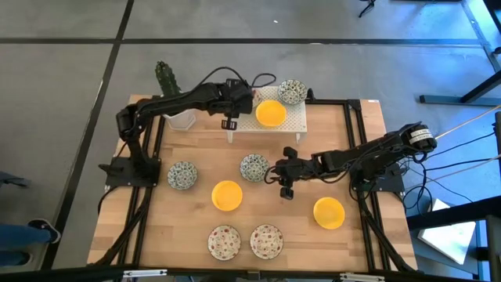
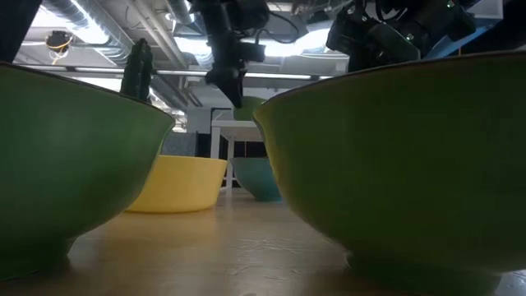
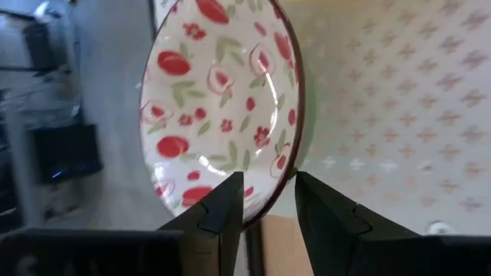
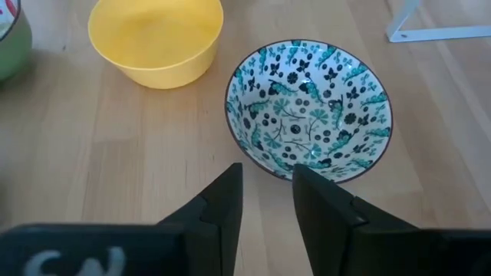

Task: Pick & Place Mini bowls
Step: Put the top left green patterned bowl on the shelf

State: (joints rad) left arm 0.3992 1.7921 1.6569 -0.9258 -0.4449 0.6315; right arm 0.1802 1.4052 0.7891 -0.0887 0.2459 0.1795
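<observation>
My left gripper [image 1: 237, 100] [image 3: 268, 184] is over the left end of the white perforated stand [image 1: 291, 125], part open around the rim of a white mini bowl with red speckles [image 3: 222, 100]. On the stand sit a yellow bowl [image 1: 271, 113] and a grey-green patterned bowl [image 1: 292, 92]. My right gripper [image 1: 275, 171] [image 4: 267, 172] is open. Its fingertips stand just at the near side of a grey-green patterned bowl [image 1: 254, 167] [image 4: 311, 111] that rests on its base on the table. I cannot tell whether they touch it. My left gripper is not closed on the red-speckled bowl's rim [image 3: 270, 188]. One finger [image 3: 222, 203] is on the bowl's inner face and the other [image 3: 322, 203] is beyond the rim on its outer side. The bowl is tipped up on edge, its inside turned toward the wrist camera, beside the stand's top.
On the table stand another patterned bowl [image 1: 182, 175], two yellow bowls [image 1: 227, 195] [image 1: 329, 212] and two red-speckled bowls [image 1: 224, 241] [image 1: 266, 241] by the near edge. A white pot with a cactus [image 1: 182, 119] stands left of the stand. Black rails [image 1: 364, 141] run along the table's sides.
</observation>
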